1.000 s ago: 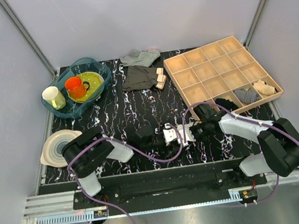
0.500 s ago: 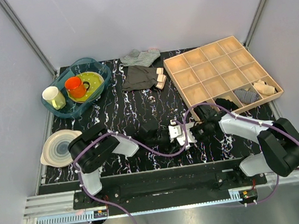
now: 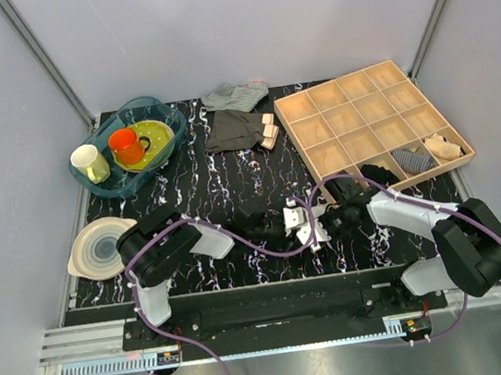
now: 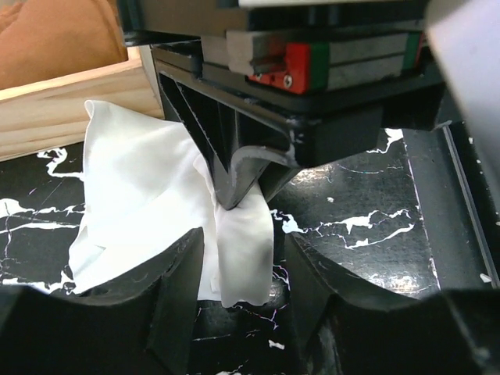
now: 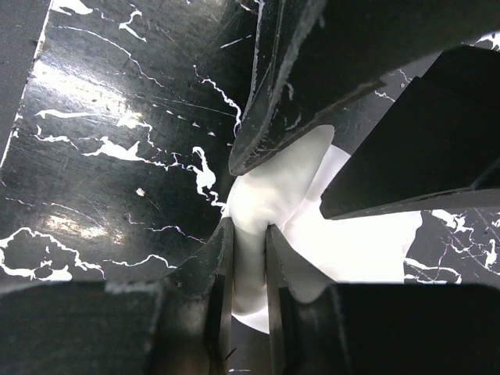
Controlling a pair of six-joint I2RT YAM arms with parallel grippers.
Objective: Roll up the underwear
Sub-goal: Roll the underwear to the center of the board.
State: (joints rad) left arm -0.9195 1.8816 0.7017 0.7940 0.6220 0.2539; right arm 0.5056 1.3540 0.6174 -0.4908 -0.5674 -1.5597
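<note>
On the black tabletop (image 3: pixel 184 178) the right pincer (image 5: pixel 246 246) pinches the underwear (image 4: pixel 141 195), the left pincer (image 4: pixel 238 269) spread around it; crowded so close, they may collide or drag the cloth loose.

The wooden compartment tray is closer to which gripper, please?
Right. The right gripper, shut on the underwear, sits off the nearest corner of the wooden compartment tray; the left gripper lies farther left.

I see soft, even overhead light in the top view, everything sharp, shadows faint. In my right wrist view the glossy surface (image 5: pixel 94 86) glares and the underwear (image 5: pixel 351 242) blows out to featureless white. Both wrist views blur at the bottom edge.
</note>
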